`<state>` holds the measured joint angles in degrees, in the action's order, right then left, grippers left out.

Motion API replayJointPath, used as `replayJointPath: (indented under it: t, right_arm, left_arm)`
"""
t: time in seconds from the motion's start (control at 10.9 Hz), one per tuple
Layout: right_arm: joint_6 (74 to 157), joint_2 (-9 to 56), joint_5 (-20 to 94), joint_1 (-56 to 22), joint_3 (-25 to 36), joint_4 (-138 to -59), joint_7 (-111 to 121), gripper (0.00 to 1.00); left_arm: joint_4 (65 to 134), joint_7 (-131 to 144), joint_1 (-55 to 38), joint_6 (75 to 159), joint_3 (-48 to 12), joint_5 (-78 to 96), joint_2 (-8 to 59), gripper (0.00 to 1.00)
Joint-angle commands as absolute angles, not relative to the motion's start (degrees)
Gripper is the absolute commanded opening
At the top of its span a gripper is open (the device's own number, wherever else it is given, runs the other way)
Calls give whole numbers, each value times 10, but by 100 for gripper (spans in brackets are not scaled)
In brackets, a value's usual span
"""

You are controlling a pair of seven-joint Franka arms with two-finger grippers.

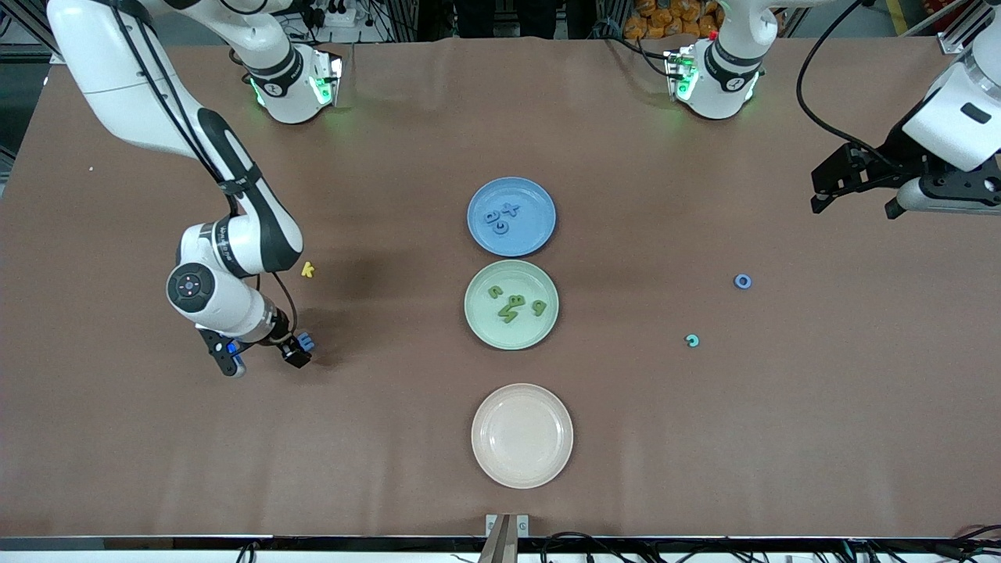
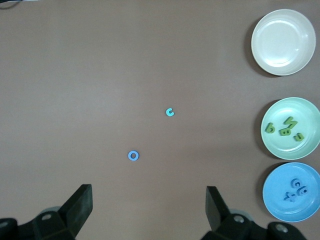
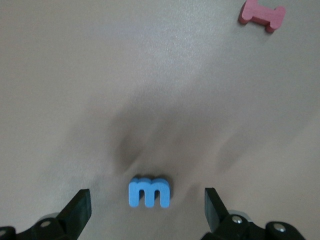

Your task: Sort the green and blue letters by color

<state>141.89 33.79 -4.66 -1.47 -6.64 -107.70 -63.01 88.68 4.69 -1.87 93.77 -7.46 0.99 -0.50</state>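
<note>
A blue letter m (image 3: 149, 192) lies on the table toward the right arm's end; it also shows in the front view (image 1: 306, 342). My right gripper (image 3: 147, 210) is open, low over it, one finger to each side, not touching. A blue letter o (image 1: 742, 281) and a teal letter c (image 1: 692, 340) lie toward the left arm's end. The blue plate (image 1: 539, 199) holds three blue letters (image 1: 500, 219). The green plate (image 1: 485, 320) holds several green letters (image 1: 512, 306). My left gripper (image 1: 854, 205) is open and empty, up in the air, and moving slowly.
An empty beige plate (image 1: 522, 435) sits nearer the front camera than the green plate. A yellow k (image 1: 307, 270) lies beside the right arm. A dark red letter (image 3: 262, 14) shows in the right wrist view, a short way from the m.
</note>
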Motion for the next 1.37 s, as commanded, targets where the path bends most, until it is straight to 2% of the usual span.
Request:
replayJointPath:
  t: [0.0, 0.55, 0.73, 0.82, 1.01, 1.28]
  right_arm:
    - [1439, 355, -53, -20, -61, -1073, -643, 100]
    - [1455, 367, -54, -29, -59, -1073, -651, 99]
    - [1455, 367, -56, -30, -59, -1075, -651, 70]
    - [1455, 367, -56, -30, -59, -1076, -650, 61]
    - [1455, 367, -56, -30, -60, -1077, -644, 45]
    - [1455, 367, -56, -31, -60, -1078, -642, 31]
  left_arm:
    - [916, 55, -15, 929, -77, -17, -26, 100]
    - [911, 61, -15, 914, -77, -26, -25, 100]
    - [911, 75, -17, 914, -77, -26, -25, 100]
    - [911, 76, -17, 914, -77, -26, -26, 100]
    - [909, 77, -14, 914, -77, -20, -25, 100]
    - [909, 78, -18, 914, -78, -20, -25, 100]
